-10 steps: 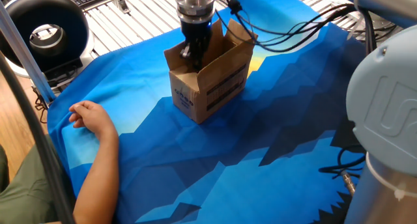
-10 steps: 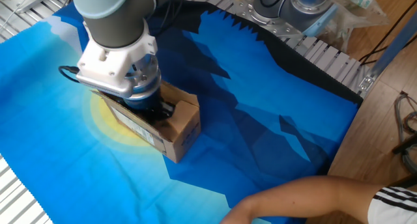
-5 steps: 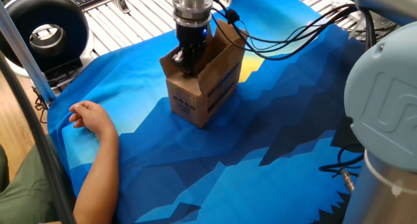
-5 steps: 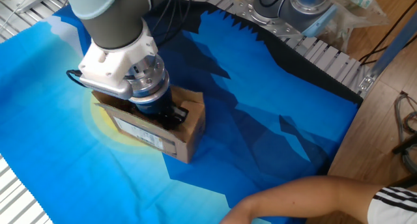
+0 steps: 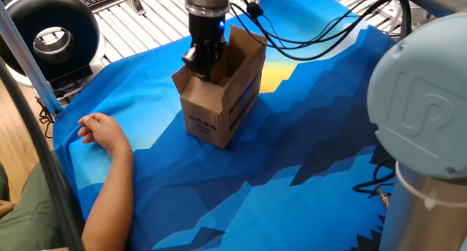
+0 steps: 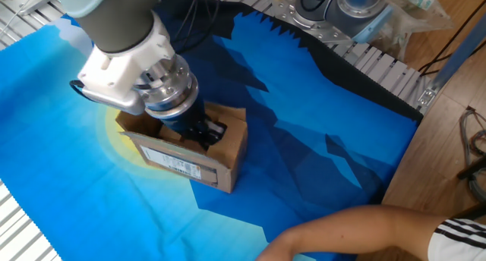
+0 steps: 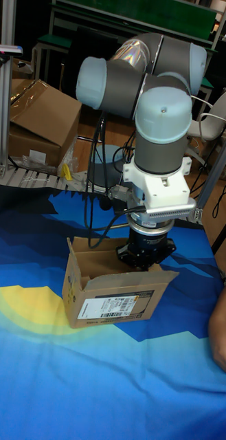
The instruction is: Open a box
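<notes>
The box [image 5: 219, 98] is a small brown carton with dark print on its sides, standing on the blue cloth with its top flaps up. It also shows in the other fixed view [image 6: 194, 155] and in the tall fixed view [image 7: 116, 292]. My gripper [image 5: 202, 64] reaches down into the box's open top at the end nearest the person's hand. The same gripper [image 6: 203, 130] sits high, at the carton's open top, close to one end wall. In the tall view the gripper [image 7: 144, 260] is mostly in plain view above the carton. The carton walls hide the fingertips.
A person's hand [image 5: 98, 130] rests on the cloth left of the box, and a forearm [image 6: 342, 231] lies along the near edge. A black round device [image 5: 47, 32] stands at the back left. Cables [image 5: 314, 32] trail from the wrist. A large carton [image 7: 37, 120] sits behind.
The gripper has moved sideways with its fingers inside the box. The box has slid and turned along with it, and one flap stands more upright.
</notes>
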Robot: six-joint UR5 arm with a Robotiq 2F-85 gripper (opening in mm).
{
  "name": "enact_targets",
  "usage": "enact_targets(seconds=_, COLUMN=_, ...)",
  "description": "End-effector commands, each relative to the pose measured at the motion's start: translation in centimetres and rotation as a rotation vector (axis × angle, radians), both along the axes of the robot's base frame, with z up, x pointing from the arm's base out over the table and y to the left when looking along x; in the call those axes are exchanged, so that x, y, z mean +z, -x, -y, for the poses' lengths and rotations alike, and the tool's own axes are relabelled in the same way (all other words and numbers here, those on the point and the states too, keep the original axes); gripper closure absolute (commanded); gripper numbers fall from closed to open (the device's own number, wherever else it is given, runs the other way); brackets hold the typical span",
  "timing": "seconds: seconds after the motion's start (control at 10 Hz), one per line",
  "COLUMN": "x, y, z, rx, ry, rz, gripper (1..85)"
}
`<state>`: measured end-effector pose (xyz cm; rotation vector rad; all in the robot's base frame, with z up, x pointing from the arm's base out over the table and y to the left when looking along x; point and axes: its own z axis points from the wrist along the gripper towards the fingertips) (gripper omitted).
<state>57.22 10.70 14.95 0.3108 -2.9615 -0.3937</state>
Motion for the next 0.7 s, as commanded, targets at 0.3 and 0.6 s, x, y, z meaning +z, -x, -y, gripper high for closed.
enact_targets(seconds=0.3, x=2.4, y=0.8, z=-4.9, rx=-0.073, ry=-0.004, rz=-0.053, gripper=84.3)
enact_targets(seconds=0.6, x=1.5, y=1.2, z=-7.2, rx=-0.115, ry=0.015, rz=-0.065, gripper=84.3)
